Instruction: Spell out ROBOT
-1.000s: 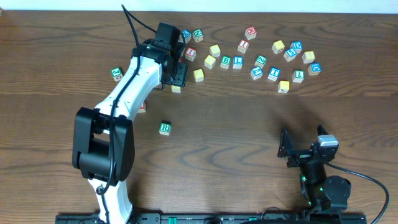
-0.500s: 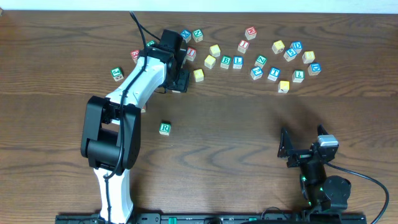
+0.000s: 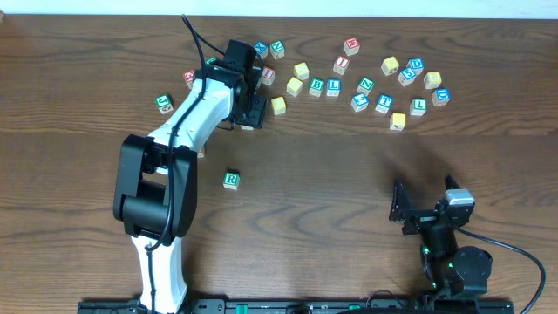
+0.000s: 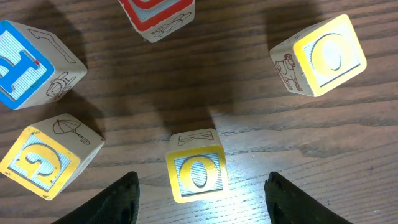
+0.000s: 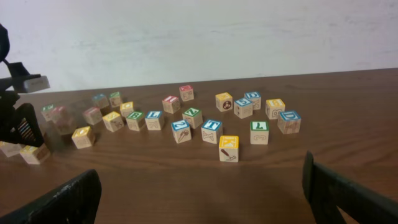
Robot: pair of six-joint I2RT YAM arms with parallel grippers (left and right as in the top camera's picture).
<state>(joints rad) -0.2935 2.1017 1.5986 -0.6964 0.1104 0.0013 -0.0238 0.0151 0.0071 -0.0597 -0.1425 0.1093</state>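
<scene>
Above the O cube (image 4: 196, 174): the left hand (image 4: 200, 194) is held spread, one finger on either side, nothing gripped. A pick is apparently being lined up.
R cube (image 3: 231, 180): set alone on bare tabletop (image 3: 349, 174), probably as the word's first letter.
Right hand (image 3: 406, 212): held wide apart, empty, well clear of the blocks.
Second O (image 4: 326, 56): seen nearby, untouched.
Hidden: both fingers are cut off by the wrist frame's edge. From overhead the arm masks the O cube.

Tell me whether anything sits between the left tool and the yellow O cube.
Nothing visible does. The yellow O cube lies on the table between the open fingers of the left tool; neighbouring cubes stand apart from it.
</scene>
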